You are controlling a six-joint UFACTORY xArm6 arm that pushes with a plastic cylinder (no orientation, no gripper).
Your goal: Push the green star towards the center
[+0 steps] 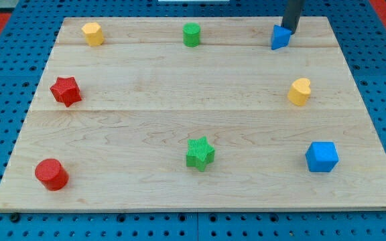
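The green star lies on the wooden board, below the board's middle, near the view's bottom. My tip is at the view's top right, touching the upper right side of a blue triangular block. The tip is far from the green star, up and to the right of it.
A green cylinder and a yellow block sit along the top edge. A red star and a red cylinder are at the left. A yellow heart-like block and a blue cube are at the right.
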